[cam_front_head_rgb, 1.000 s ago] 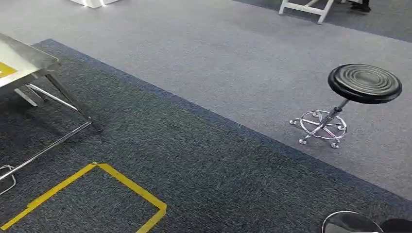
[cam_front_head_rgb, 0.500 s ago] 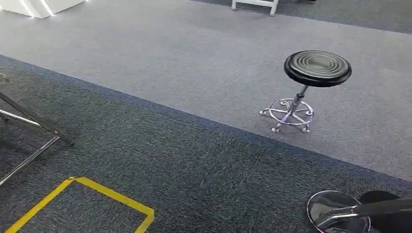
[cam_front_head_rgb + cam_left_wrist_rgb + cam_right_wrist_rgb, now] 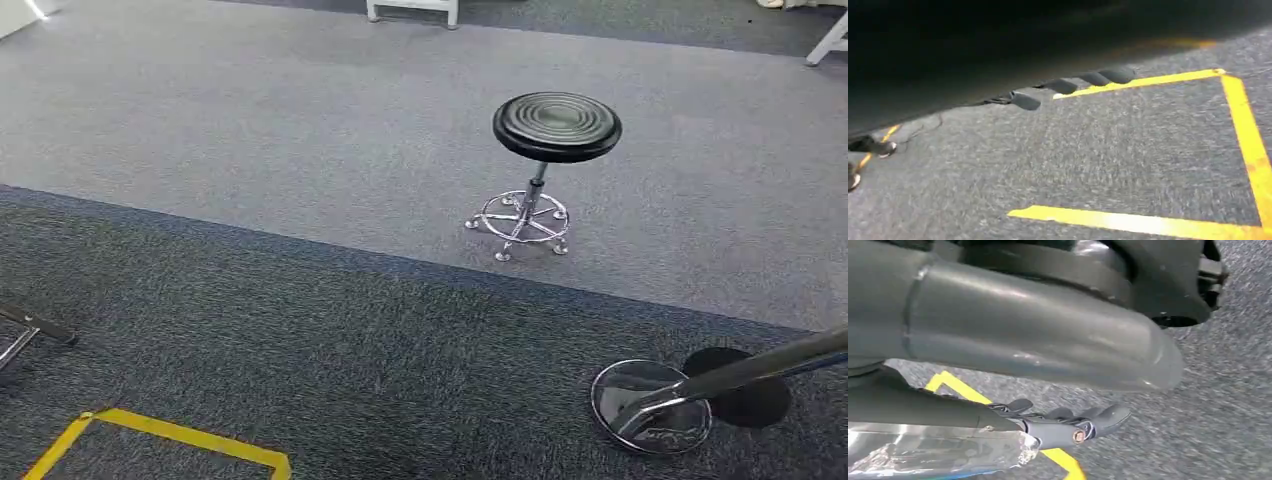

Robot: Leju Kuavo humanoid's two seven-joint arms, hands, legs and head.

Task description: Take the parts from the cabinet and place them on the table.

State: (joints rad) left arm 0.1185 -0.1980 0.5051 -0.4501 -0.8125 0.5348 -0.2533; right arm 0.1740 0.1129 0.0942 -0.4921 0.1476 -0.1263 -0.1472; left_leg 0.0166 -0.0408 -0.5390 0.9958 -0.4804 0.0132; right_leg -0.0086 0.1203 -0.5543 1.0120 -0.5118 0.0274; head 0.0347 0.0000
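In the right wrist view my right hand (image 3: 1068, 424) stretches its dark fingers over the carpet; crinkled clear plastic lies along the hand, and whether it is held or has anything in it I cannot make out. My left hand (image 3: 1073, 86) hangs over the carpet with its fingers apart and nothing in them. A yellow tape square (image 3: 1243, 135) marks the floor beneath it. No cabinet or tabletop is in sight.
A black round stool (image 3: 556, 127) on a chrome wheeled base stands on the light grey carpet ahead. A chrome disc base (image 3: 650, 405) with a slanting pole sits at the lower right. A metal leg end (image 3: 35, 328) and yellow tape (image 3: 170, 440) lie lower left.
The whole picture has shifted: the camera has swung to the right. The metal table has slid out at the left, and the chrome disc base has come further into sight.
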